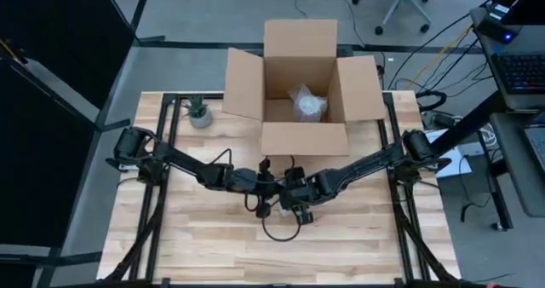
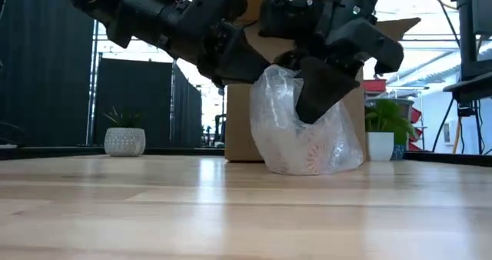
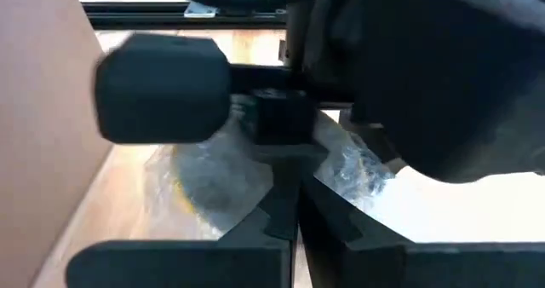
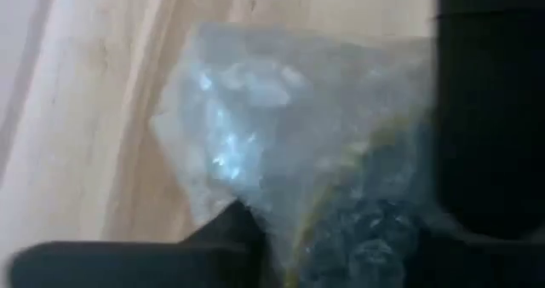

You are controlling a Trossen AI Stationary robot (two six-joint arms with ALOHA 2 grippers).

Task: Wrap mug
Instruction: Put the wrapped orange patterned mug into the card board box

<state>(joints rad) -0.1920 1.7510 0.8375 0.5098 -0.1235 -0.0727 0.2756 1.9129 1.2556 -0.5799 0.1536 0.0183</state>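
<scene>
A bundle of clear bubble wrap (image 2: 307,141) stands on the wooden table (image 2: 231,206) near its middle, bottom on the boards. The mug is hidden inside; only its yellow rim and a reddish pattern show through. Both grippers meet over the bundle. My left gripper (image 3: 286,204) comes from the table's left and is shut at the wrap's top. My right gripper (image 4: 358,177) comes from the right, with wrap between its fingers. In the high view the arms (image 1: 285,190) cover the bundle. My left gripper is shut on the wrap's raised top (image 2: 278,71), where the plastic is drawn up into a peak. The fingers come slanting down from the table's left. My right gripper stands in front of the exact spot of contact. My right gripper has the bundle's upper part (image 4: 281,152) between its two fingers, one dark finger (image 2: 323,91) lying down the near side of the wrap. It comes from above, slanting from the table's right. The bundle's bottom (image 2: 307,168) stays on the table.
An open cardboard box (image 1: 302,88) stands at the table's far middle with another bubble-wrapped item (image 1: 307,103) inside. A small potted plant (image 1: 199,112) sits at the far left. A dark cable loop (image 1: 281,230) hangs just near of the grippers.
</scene>
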